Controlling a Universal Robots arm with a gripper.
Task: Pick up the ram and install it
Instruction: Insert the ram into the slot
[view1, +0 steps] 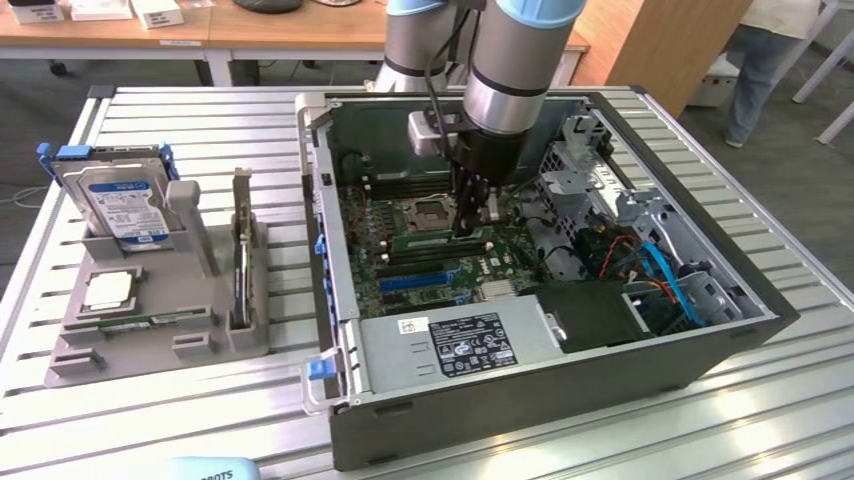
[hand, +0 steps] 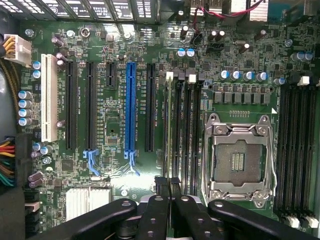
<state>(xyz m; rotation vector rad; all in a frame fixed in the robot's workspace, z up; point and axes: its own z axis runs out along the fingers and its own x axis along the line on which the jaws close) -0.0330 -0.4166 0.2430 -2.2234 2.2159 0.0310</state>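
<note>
By the slatted metal table's (view1: 187, 120) edge at the exterior view's left, a grey moulded holder (view1: 127, 352) carried a boxy silver hard drive (view1: 123, 205). At the table's middle, inside the open black steel case (view1: 534, 400), the jaws were pinched shut on the ram (view1: 424, 240), a thin green stick edge-down over the motherboard's (hand: 112, 125) long black slots.

The gripper (hand: 168, 186) hangs with fingers pressed together over the black memory slots (hand: 184, 125) (just beside the open processor socket (hand: 239, 159)). A blue expansion slot (hand: 130, 107) crosses the green motherboard (hand: 112, 125).
</note>
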